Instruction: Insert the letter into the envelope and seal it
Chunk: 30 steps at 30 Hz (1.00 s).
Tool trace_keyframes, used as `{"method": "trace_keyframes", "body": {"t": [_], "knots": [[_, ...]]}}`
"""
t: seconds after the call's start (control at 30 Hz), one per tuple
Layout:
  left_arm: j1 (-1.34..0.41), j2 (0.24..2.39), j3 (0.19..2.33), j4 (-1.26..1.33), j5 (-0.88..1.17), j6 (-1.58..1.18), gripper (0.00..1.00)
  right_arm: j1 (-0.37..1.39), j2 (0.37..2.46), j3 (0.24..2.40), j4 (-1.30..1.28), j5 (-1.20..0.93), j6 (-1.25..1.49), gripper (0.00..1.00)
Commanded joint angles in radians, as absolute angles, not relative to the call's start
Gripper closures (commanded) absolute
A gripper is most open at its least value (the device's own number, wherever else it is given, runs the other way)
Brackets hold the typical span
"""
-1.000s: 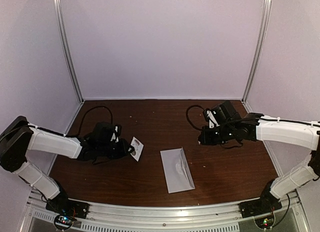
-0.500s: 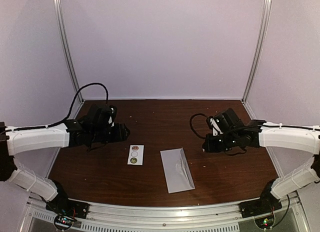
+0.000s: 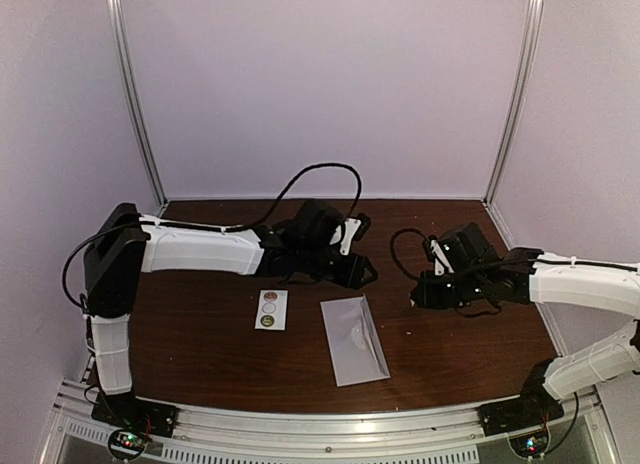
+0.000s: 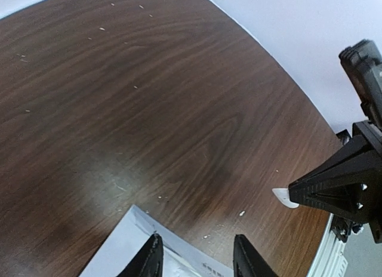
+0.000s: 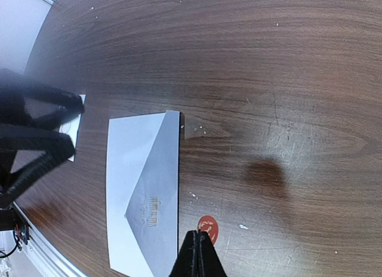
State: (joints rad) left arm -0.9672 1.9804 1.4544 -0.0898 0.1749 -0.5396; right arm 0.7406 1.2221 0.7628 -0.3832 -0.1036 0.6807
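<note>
The envelope [image 3: 355, 340] lies flat at the table's near centre with its pointed flap folded down. It also shows in the right wrist view [image 5: 140, 193], and one corner shows in the left wrist view [image 4: 134, 244]. No separate letter sheet shows. My left gripper [image 3: 366, 275] hovers open and empty above the envelope's far end [image 4: 197, 253]. My right gripper [image 3: 416, 293] is to the right of the envelope, shut [image 5: 200, 240] on a red round sticker [image 5: 208, 227]. The sticker shows as a white tab in the left wrist view [image 4: 284, 197].
A small white card of round stickers [image 3: 270, 309] lies left of the envelope, partly behind the left fingers in the right wrist view [image 5: 76, 129]. Black cables loop behind both wrists. White walls close in the back and sides.
My left arm has swung from the left side to the centre and now sits above the envelope's far end. My right gripper has drifted a little right and nearer.
</note>
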Motion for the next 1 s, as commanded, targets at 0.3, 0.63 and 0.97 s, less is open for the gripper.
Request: {"method": "trace_keyframes", "body": {"t": [0.3, 0.63, 0.97], "knots": [[-0.997, 2.274, 1.597, 0.066, 0.398, -0.586, 0.67, 0.736, 1.187, 0.737, -0.387, -0.08, 0.715, 1.0], [-0.997, 2.177, 1.406, 0.054, 0.257, -0.552, 0.69, 0.736, 1.189, 0.741, -0.399, -0.083, 0.725, 1.0], [-0.997, 2.056, 1.139, 0.123, 0.225, -0.61, 0.72, 0.737, 1.18, 0.716, -0.363, -0.095, 0.735, 1.0]]}}
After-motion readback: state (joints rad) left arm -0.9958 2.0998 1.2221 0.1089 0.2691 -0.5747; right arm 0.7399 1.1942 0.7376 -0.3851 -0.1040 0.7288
